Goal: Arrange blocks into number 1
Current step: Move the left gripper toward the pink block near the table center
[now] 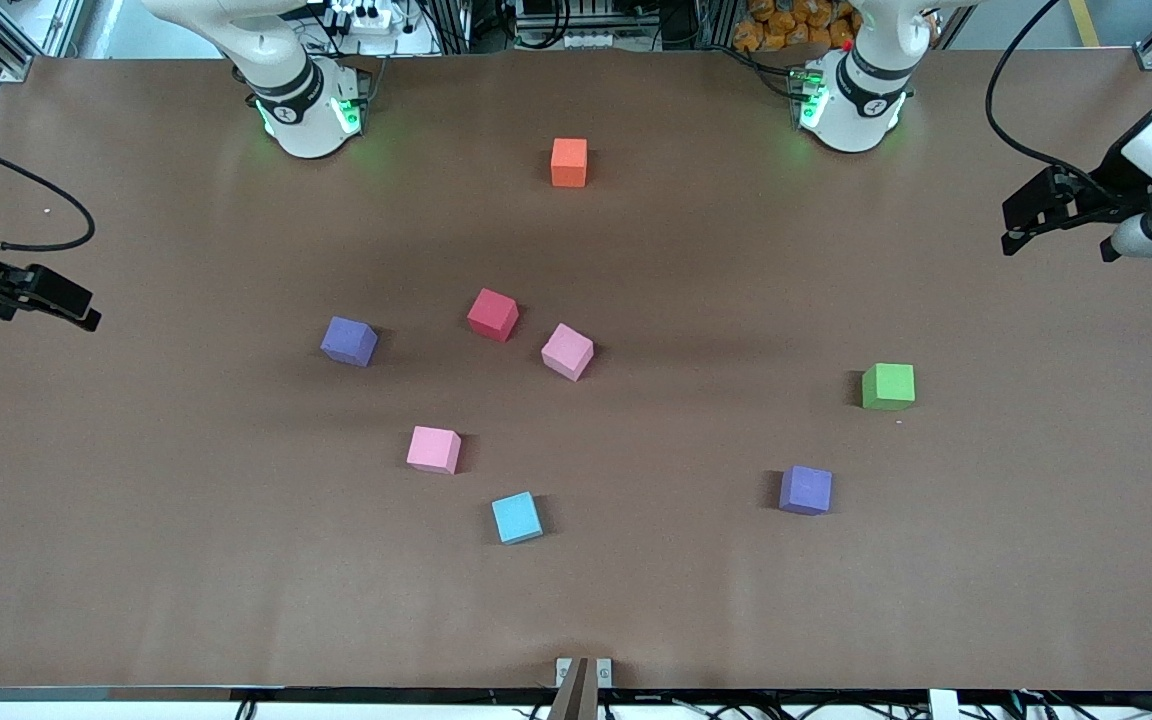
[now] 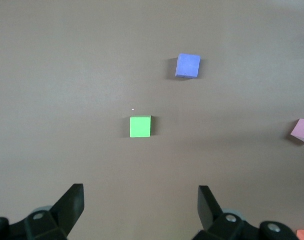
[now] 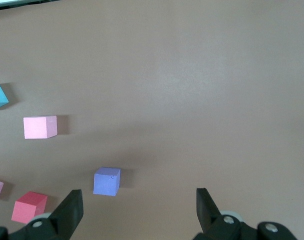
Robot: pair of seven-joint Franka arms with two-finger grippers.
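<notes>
**Blocks scattered on the brown tabletop, both grippers spread wide**

The tabletop (image 1: 136, 560) is matte brown, with cabling along its camera-side edge and clutter past the base-side edge.

Going near to far: a light blue cube (image 1: 517, 518), a purple block (image 1: 805, 490) toward the left arm's end, a pink block (image 1: 434, 449), a green cube (image 1: 888, 386), a second pink block (image 1: 567, 351), a second purple block (image 1: 349, 341), a red block (image 1: 492, 314), and an orange block (image 1: 569, 162) near the base-side edge. All sit apart.

The left gripper (image 1: 1014, 236) hangs over the left arm's end edge, the right gripper (image 1: 86, 315) over the right arm's end; each waits with fingers wide and nothing held.

The wrist views show those finger gaps plainly; the front view alone shows every block.
</notes>
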